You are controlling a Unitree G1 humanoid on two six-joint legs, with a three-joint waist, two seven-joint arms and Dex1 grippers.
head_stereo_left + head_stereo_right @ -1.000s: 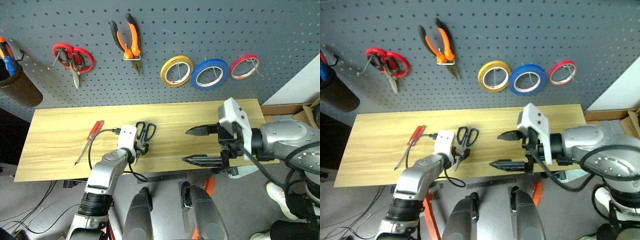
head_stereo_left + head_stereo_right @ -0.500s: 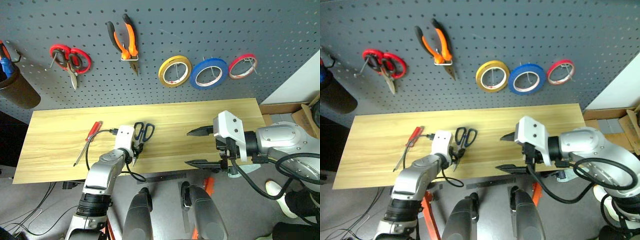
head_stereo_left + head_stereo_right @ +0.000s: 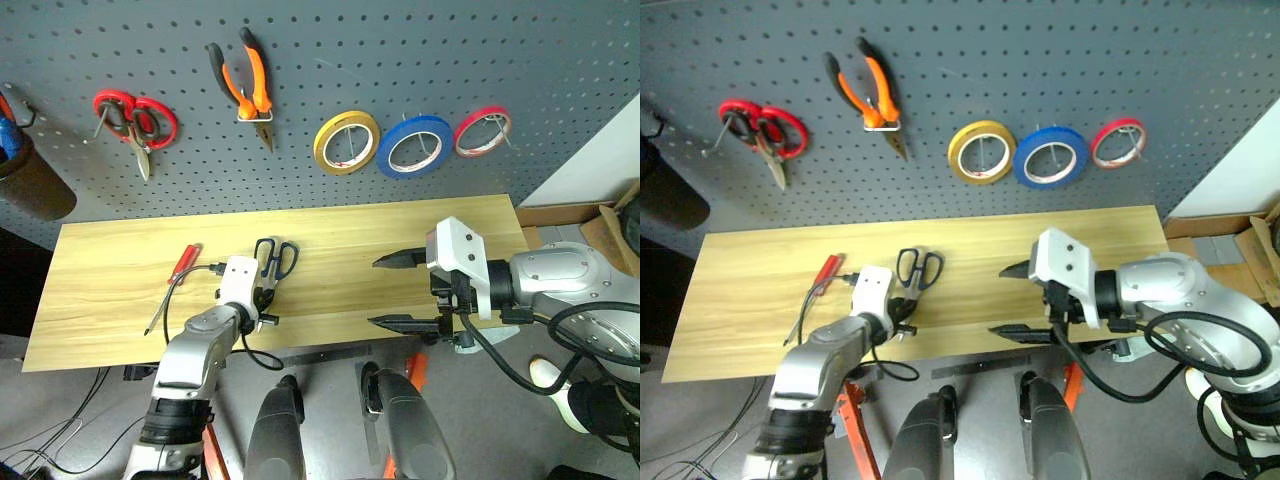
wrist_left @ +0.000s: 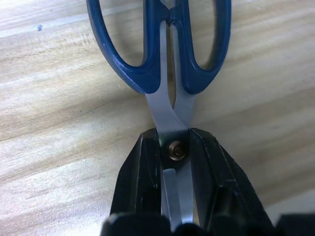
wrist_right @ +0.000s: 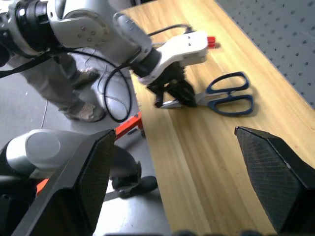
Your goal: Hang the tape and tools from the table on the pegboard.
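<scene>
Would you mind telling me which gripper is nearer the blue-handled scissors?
Left. The left gripper is shut on the scissors at their pivot; the right gripper hangs open, well apart.

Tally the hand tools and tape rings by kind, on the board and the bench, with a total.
Tape rings: 3, yellow, blue, red
Scissors: 2, red-handled, blue-handled
Pliers: 1
Screwdriver: 1
Total: 7

Bare table (image 3: 350,235) is being left between the scissors (image 3: 273,260) and the right gripper (image 3: 398,291). At nine o'clock of the scissors, the way is being narrowed by the screwdriver (image 3: 173,285). At twelve, pegboard (image 3: 560,60) hooks are being occupied by pliers (image 3: 246,84) and tape rings (image 3: 416,145).
</scene>
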